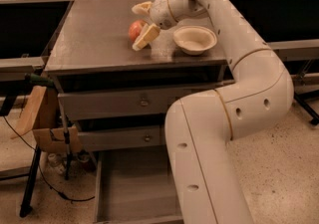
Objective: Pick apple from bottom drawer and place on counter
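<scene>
The apple (135,30), reddish-orange, rests on the grey counter (92,36) just left of the middle. My gripper (135,27) reaches over the counter from the right and straddles the apple. One finger (141,7) is behind it and one finger (146,37) is in front of it. The fingers stand spread, a little apart from the apple's sides. The bottom drawer (132,190) is pulled out at floor level, and its grey floor shows nothing in it. My arm hides the drawer's right part.
A cream bowl (194,39) sits on the counter right of the gripper. The two upper drawers (143,102) with brass knobs are closed. A cardboard box on a stand (42,121) with cables stands at the cabinet's left. Dark benches flank both sides.
</scene>
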Tool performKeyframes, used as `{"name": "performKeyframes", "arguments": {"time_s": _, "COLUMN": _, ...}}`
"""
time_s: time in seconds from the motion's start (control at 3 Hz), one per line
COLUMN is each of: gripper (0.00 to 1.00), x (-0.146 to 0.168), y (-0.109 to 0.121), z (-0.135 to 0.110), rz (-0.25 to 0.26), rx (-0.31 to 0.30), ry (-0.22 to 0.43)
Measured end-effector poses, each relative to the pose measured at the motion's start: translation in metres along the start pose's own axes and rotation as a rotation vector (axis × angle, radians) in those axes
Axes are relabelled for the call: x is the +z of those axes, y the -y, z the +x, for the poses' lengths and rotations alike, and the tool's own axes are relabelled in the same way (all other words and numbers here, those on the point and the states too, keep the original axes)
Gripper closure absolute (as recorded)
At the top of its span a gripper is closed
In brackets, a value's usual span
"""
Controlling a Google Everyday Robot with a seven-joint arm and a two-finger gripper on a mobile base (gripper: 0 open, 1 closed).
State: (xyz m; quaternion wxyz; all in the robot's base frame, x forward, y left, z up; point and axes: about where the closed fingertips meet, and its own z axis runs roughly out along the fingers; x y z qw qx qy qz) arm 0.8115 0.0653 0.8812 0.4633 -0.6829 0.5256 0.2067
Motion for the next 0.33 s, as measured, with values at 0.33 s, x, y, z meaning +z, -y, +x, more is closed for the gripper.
{"name": "performKeyframes", "arguments": {"time_s": 0.33, "gripper": 0.0, "x": 0.0, "y": 0.0, "z": 0.0, "rz": 0.0, "rx": 0.0, "ry": 0.0}}
